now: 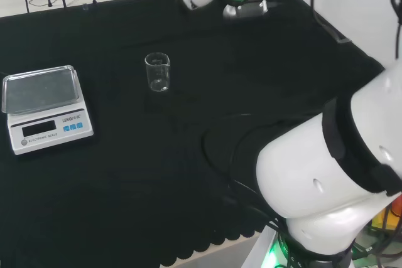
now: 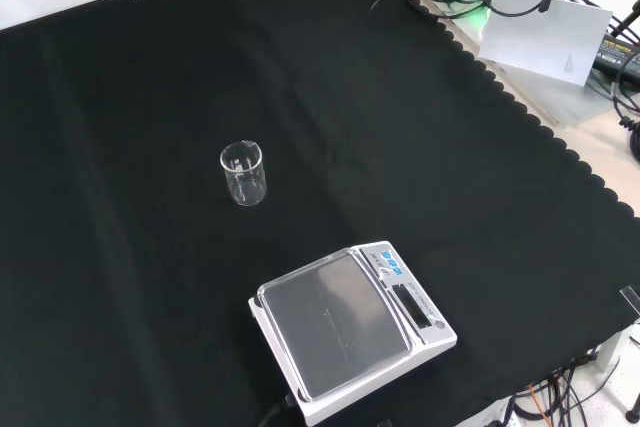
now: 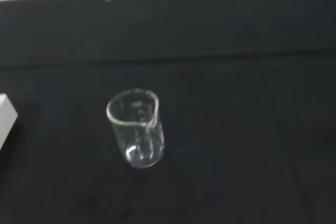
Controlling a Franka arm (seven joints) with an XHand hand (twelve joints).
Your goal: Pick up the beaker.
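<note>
Beaker of clear glass, small and empty, stands upright and untouched on the black-clothed bench, looking light, slippery and breakable, best clasped around its mid-wall; the hand's state cannot be told.

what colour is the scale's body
White, with a clear cover over the grey pan. The scale shows best in the front view.

scale: cut off at wrist view's edge | beaker contents: none
</note>
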